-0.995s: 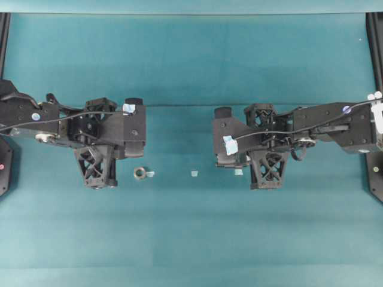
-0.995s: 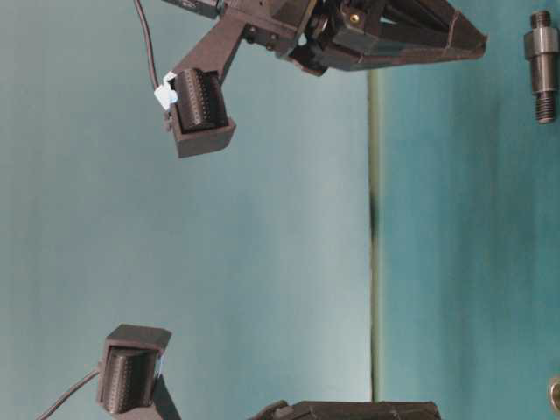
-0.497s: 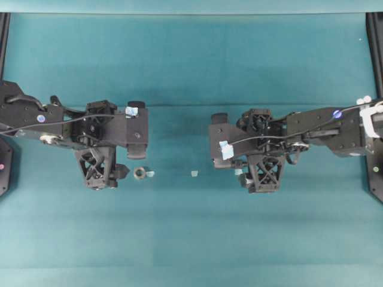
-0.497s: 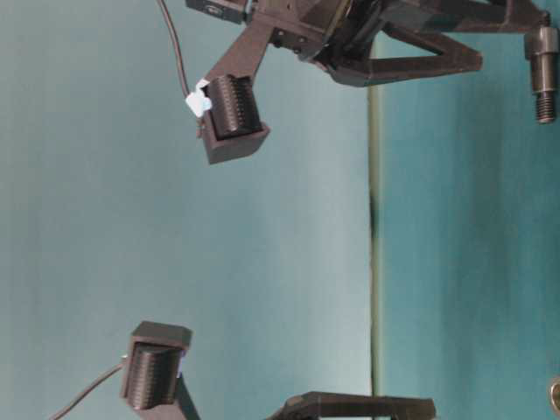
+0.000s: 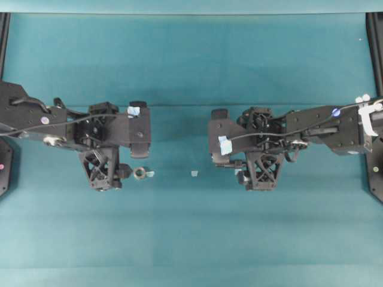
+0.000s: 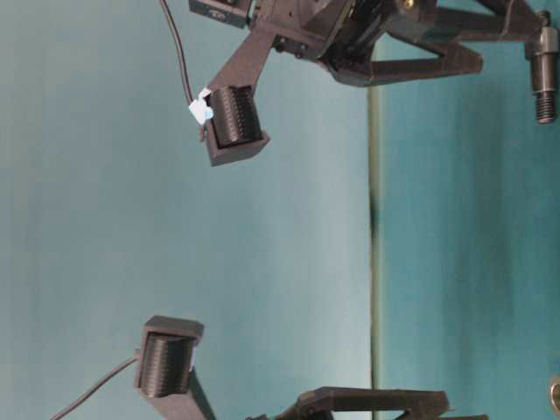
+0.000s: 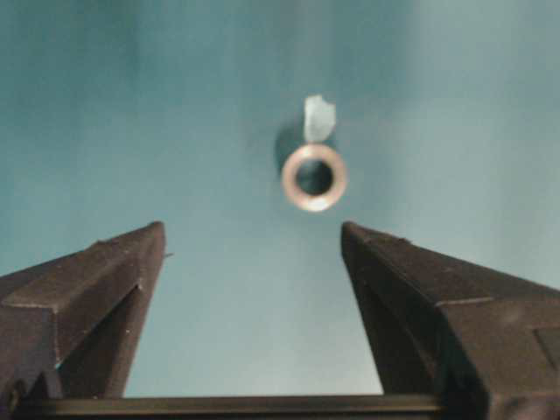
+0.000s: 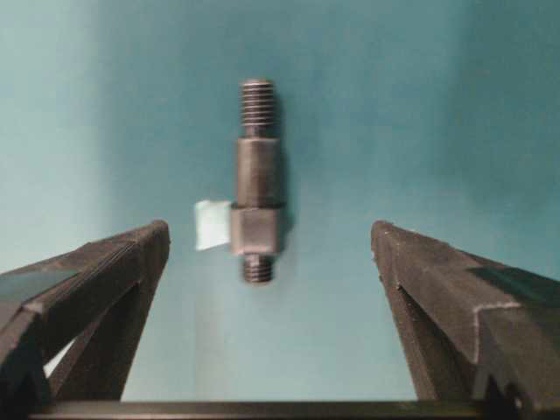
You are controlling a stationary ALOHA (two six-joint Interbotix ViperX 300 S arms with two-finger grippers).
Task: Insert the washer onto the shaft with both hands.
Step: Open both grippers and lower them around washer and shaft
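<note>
Left black lattice-bodied gripper [image 7: 254, 241]: jaws spread wide, nothing between them. The small silvery-grey metal washer [image 7: 314, 177] lies flat on the teal tabletop [image 5: 191, 233] ahead of the fingertips — clear of both, nearer the right-hand finger in the left wrist view. A tiny pale tape square [image 7: 318, 117] touches its far edge. Overhead, the washer [image 5: 139, 173] sits just beside the left gripper [image 5: 122, 172].

Right black lattice-bodied gripper [image 8: 271, 236]: jaws likewise spread, holding nothing. The short dark-grey stepped metal shaft [image 8: 256, 179] lies on the tabletop between and slightly beyond the fingertips, threaded end pointing away from the camera, touching neither finger. A second pale tape square [image 8: 211, 224] lies against its thicker collar. In the table-level view the shaft [image 6: 545, 66] shows at the upper right edge, under the gripper's finger.

A third tape square [image 5: 194, 174] lies alone mid-table — between the two arms.
</note>
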